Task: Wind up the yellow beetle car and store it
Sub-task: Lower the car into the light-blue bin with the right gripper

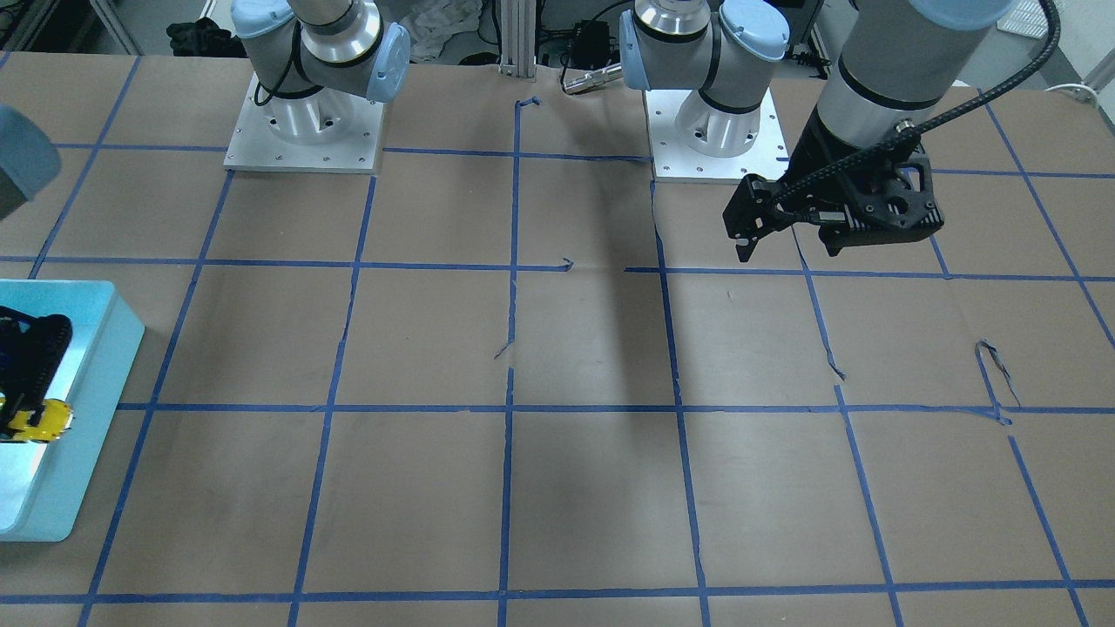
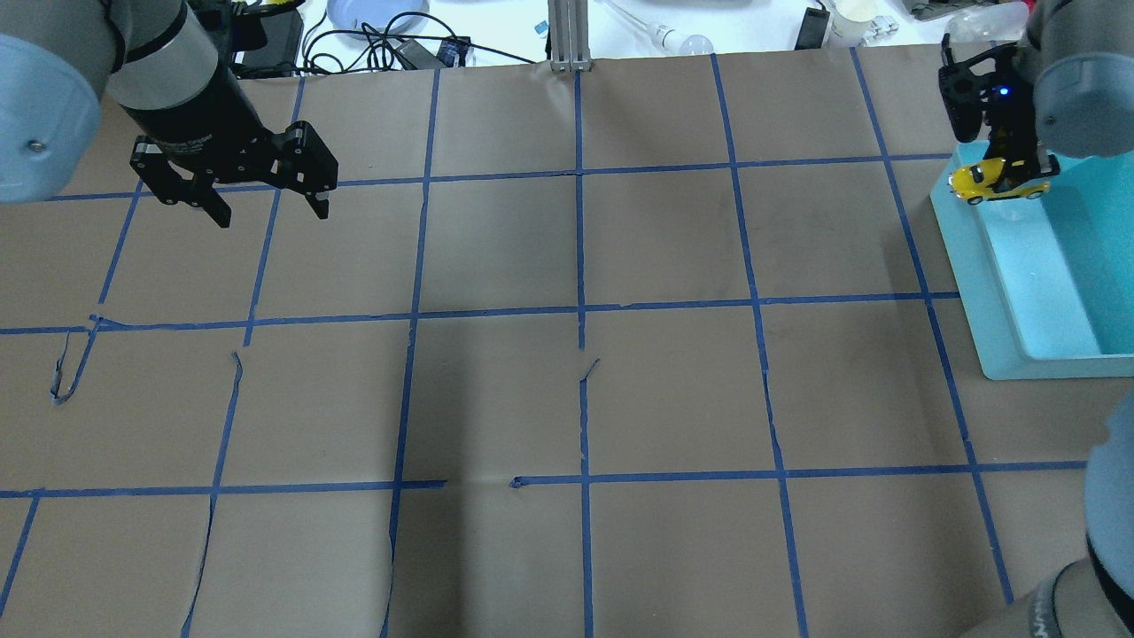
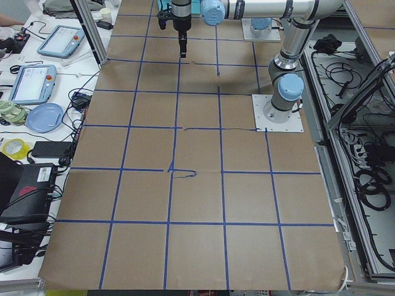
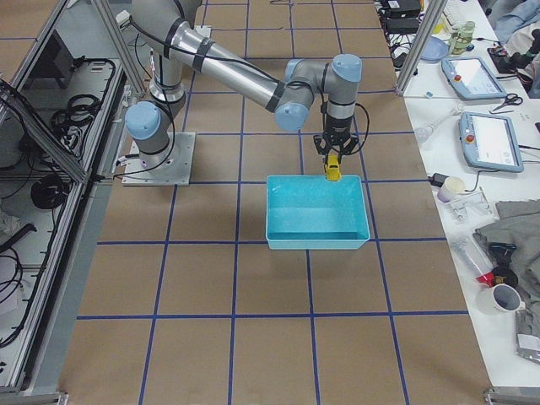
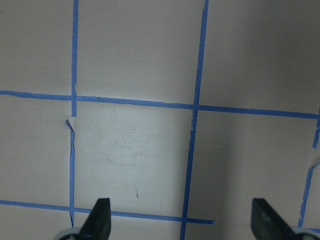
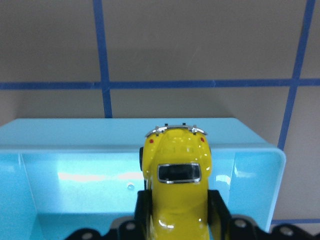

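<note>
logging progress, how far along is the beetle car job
Done: the car is picked up, clamped in the right end effector. In hand: it hangs over one end of the bin, not yet released. Left: drop it in. Whether it was wound up cannot be told. The left end effector is open, empty.

Yellow beetle car (image 6: 175, 155): bright yellow, dark window. Bin (image 6: 65, 132): turquoise. Surface (image 2: 496, 399): brown, crossed by a blue tape grid.
</note>
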### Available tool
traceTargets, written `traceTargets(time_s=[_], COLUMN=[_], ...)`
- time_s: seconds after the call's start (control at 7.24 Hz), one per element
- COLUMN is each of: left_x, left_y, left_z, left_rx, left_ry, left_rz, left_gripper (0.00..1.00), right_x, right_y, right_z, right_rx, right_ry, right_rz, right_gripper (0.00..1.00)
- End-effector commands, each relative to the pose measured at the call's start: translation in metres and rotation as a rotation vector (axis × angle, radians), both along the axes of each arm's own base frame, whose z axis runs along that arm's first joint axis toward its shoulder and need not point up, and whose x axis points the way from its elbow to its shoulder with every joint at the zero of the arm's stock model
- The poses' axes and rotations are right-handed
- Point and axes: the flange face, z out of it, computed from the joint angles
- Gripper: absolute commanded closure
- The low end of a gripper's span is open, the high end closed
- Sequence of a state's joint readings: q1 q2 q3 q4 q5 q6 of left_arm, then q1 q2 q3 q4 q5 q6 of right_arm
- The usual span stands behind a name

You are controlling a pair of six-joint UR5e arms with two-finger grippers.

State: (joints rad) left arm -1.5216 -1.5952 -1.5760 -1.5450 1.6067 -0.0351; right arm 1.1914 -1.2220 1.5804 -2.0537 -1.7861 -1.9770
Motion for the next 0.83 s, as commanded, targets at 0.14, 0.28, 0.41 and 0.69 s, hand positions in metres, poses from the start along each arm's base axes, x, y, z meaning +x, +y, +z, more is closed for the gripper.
traceTargets(time_s=[0.14,0.28,0.41,0.69], left_x=[0.0,-0.001,-0.001,-0.001], left_y=[0.005,0.005,0.005,0.005], left_z=[-0.005,-0.003,-0.003,-0.007], left_rx=[0.007,0.004,0.004,0.008], left_ry=[-0.001,0.002,0.002,0.003], left_rz=[-0.001,-0.001,0.0,0.003], left_gripper=[0.0,0.0,0.0,0.0], right_x=[-0.072,-0.072,-0.074,-0.077], right_y=[0.024,0.027,0.024,0.023], right_z=[-0.029,-0.044,-0.072,-0.111], right_rx=[0.068,0.086,0.101,0.122], right_ry=[-0.021,-0.033,-0.036,-0.016], right_rz=[-0.016,-0.019,-0.023,-0.026], right_gripper=[0.95,0.95,0.95,0.95])
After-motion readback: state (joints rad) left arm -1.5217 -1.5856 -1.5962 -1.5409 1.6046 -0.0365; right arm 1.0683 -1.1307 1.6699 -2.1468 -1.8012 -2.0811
